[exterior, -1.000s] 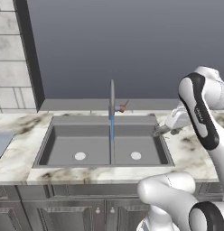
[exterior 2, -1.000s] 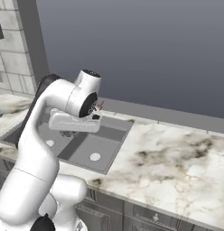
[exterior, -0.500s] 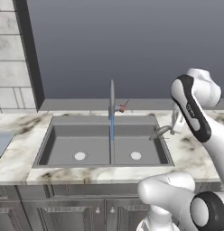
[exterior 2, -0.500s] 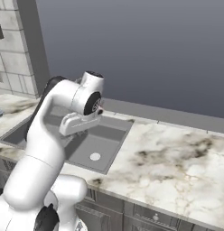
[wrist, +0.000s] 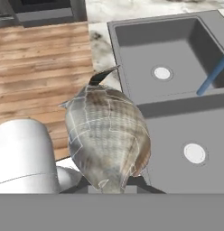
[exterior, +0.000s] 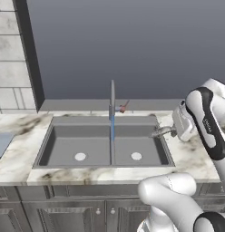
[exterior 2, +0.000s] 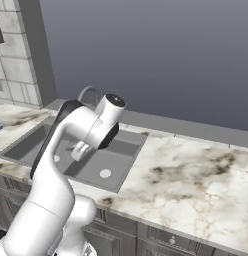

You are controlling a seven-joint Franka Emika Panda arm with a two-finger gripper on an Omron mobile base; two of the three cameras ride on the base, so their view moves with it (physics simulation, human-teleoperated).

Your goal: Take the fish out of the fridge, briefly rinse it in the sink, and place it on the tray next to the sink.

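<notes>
My gripper (wrist: 111,184) is shut on the fish (wrist: 107,137), a grey-silver scaly body with a dark tail that rises from between the dark fingertips. From the left base, the fish (exterior: 158,132) hangs over the right rim of the sink (exterior: 78,136), with the gripper (exterior: 171,132) just to its right. The right base view has the gripper (exterior 2: 78,149) low over the sink (exterior 2: 123,150) under the bent white arm. A corner of the blue-grey tray (exterior: 1,144) lies on the counter left of the sink. The fridge is out of view.
The curved faucet (exterior: 112,97) stands behind the basins' divider, and a thin blue stream of water (exterior: 112,129) runs down from it. Marble counter (exterior 2: 196,175) stretches to the right of the sink. A dark wall closes the back, and wooden floor (wrist: 41,58) lies beyond the counter's front.
The wrist and forearm have turned and sunk slightly. The fish stays in the grip by the sink's right rim, shifted a little to the left. The water keeps running.
</notes>
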